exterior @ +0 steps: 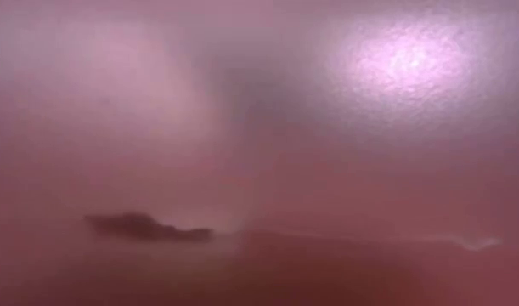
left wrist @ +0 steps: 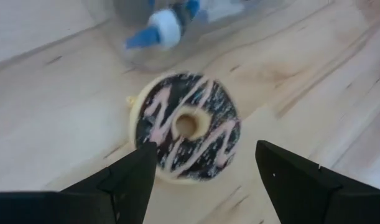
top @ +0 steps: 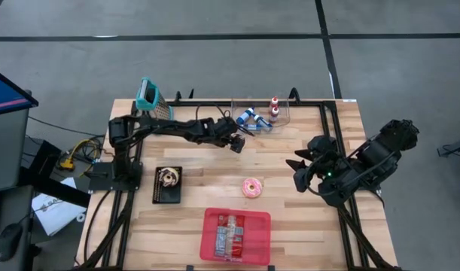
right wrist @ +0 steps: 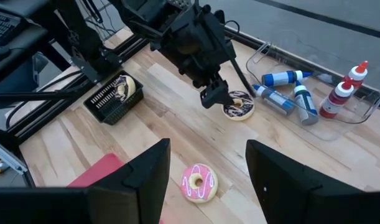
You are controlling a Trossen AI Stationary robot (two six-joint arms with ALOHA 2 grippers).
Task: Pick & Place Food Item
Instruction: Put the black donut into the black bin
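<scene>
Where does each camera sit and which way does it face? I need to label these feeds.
High: overhead, straight down on the table; both arms show.
Low: table height, filled by a red blur; no robot part visible.
Left wrist: on the left arm, looking down past the open left claw at the chocolate donut.
Right wrist: on the right arm, looking across the table past the open right claw at the pink donut.
Shared: both wrist views show the chocolate donut and blue-capped bottles.
</scene>
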